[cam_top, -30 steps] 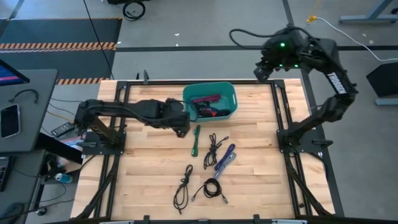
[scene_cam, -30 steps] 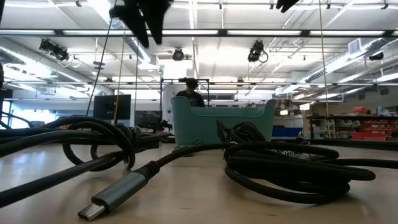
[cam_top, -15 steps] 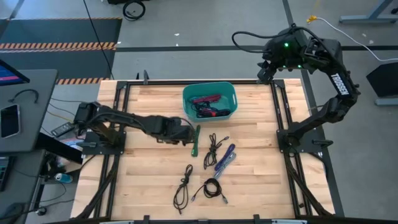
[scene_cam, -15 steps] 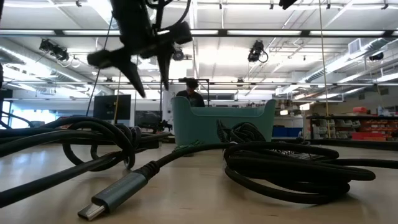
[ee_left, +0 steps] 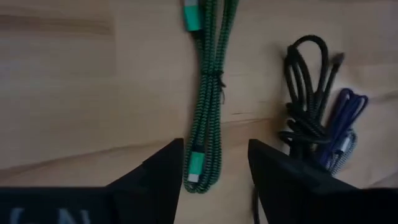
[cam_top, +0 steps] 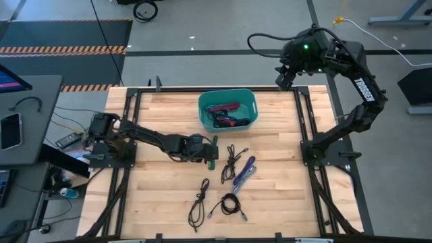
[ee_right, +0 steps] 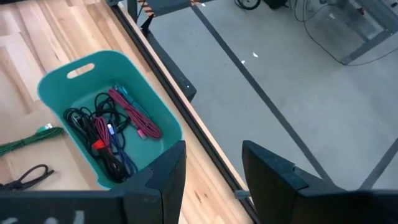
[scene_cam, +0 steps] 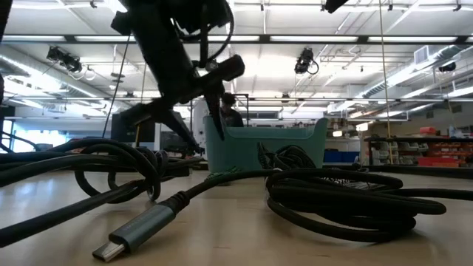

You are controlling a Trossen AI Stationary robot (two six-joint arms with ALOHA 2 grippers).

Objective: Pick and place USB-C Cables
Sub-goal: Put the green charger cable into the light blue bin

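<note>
Just below the teal bin on the wooden surface, the left claw sits low with its fingers spread, straddling the near end of the green cable. That cable is folded into a long thin bundle, long axis running near-to-far, far end pointing at the bin. To its right lie a black bundle and a purple one. Right claw hangs released, way off past the surface's far right corner.
</note>
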